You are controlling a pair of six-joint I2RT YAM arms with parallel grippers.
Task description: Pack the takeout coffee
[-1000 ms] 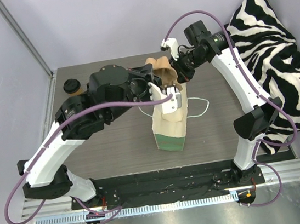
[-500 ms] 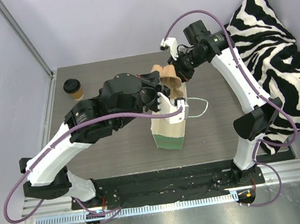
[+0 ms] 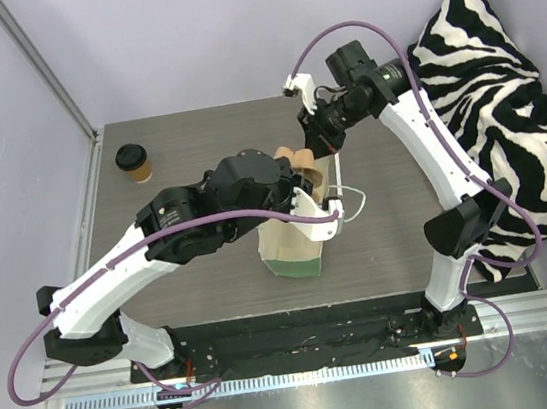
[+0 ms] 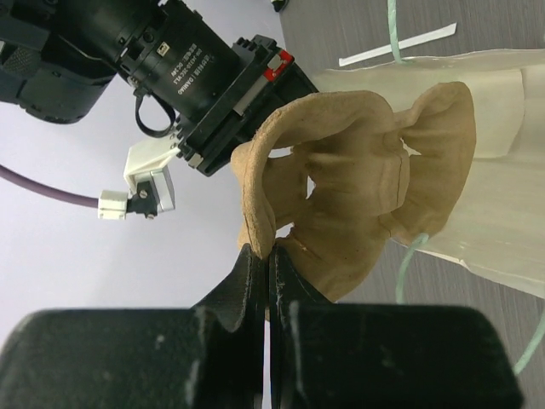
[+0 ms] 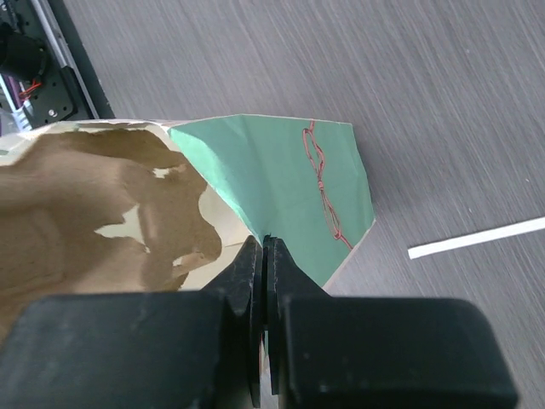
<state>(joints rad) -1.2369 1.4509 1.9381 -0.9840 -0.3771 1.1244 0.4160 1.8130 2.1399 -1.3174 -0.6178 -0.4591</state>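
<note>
Grey wood-grain worktop (image 3: 185,145) carries a mint-green paper bag (image 3: 284,248). The right gripper (image 5: 262,247) is closed on the rim of its mouth, seemingly to steady the bag and hold it open. Poking from the bag, the moulded-pulp carrier (image 4: 341,187) has its rim clamped in the closed left gripper (image 4: 268,256), probably to seat it. The takeout coffee (image 3: 134,162) stands at the far left corner, well apart, not yet packed.
</note>
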